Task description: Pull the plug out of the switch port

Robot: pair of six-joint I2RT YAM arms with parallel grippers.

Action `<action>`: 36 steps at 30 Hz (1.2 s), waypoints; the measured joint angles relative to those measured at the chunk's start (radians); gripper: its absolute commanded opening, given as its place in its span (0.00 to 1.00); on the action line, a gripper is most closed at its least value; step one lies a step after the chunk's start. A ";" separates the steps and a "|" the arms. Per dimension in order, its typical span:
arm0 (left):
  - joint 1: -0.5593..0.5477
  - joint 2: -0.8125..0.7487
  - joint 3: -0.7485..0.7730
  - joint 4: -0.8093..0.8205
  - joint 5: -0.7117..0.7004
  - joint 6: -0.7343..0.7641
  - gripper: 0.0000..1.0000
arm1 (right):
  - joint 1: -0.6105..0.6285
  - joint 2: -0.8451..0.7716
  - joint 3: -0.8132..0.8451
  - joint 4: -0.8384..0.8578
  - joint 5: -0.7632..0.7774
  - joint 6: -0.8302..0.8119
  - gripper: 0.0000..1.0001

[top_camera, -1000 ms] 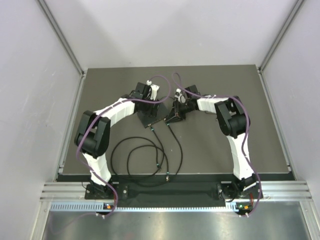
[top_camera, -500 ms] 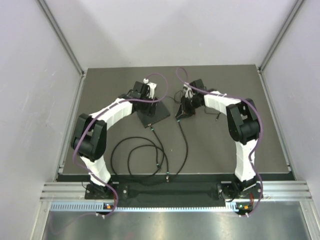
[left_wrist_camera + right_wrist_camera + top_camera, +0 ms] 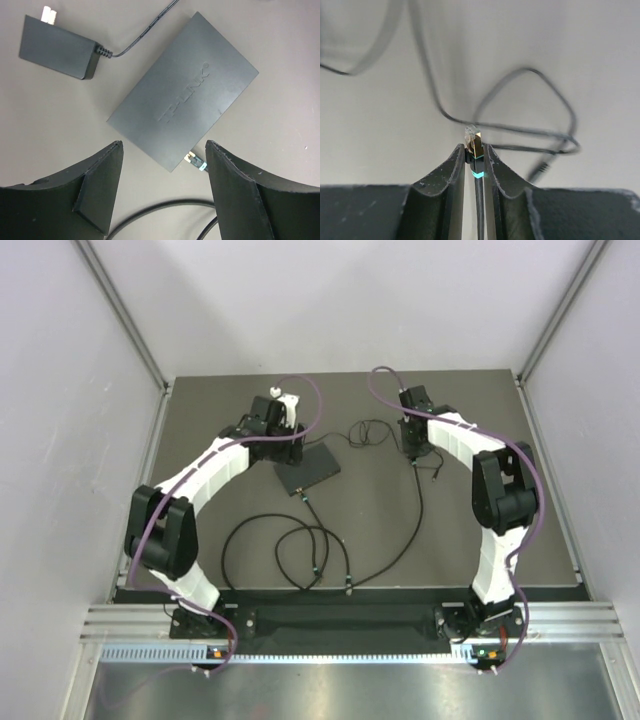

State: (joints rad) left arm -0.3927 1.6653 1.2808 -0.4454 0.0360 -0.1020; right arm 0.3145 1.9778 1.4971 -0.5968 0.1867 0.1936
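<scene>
The flat black switch (image 3: 308, 470) lies mid-table; in the left wrist view (image 3: 185, 90) its top reads TP-LINK. One plug (image 3: 195, 161) with a teal-banded cable still sits in its near edge. My left gripper (image 3: 164, 146) is open and empty, hovering above the switch, at the switch's far-left side in the top view (image 3: 283, 440). My right gripper (image 3: 474, 149) is shut on a clear-tipped, gold-sided plug (image 3: 475, 140), held free in the air, well right of the switch (image 3: 411, 447). Its black cable (image 3: 420, 510) trails toward the table's front.
A black power adapter (image 3: 57, 47) lies beside the switch, its thin wire (image 3: 368, 430) curling between the two grippers. Black cable loops (image 3: 285, 550) lie on the mat in front of the switch. Grey walls enclose the table on three sides.
My right gripper has moved right and back, away from the switch, carrying the plug and dragging its cable along. My left gripper has risen higher above the switch.
</scene>
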 measured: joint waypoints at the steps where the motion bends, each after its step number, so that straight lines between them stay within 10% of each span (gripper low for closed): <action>1: 0.001 -0.008 -0.003 -0.003 0.000 0.000 0.72 | -0.002 0.000 -0.008 -0.004 0.027 -0.008 0.01; 11: 0.027 -0.033 -0.064 -0.021 0.000 0.000 0.72 | -0.010 0.001 -0.013 -0.011 0.040 -0.029 0.68; 27: 0.072 -0.033 -0.061 -0.049 0.008 0.000 0.71 | 0.160 -0.201 -0.010 -0.059 -0.121 0.007 0.56; 36: 0.142 -0.006 -0.050 -0.041 0.125 -0.005 0.67 | 0.208 -0.203 -0.263 0.451 -0.639 0.380 0.51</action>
State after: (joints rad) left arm -0.2504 1.6596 1.2304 -0.4866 0.1612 -0.1070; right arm 0.5220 1.7752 1.2339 -0.1459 -0.4526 0.5732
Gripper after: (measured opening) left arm 0.677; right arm 0.502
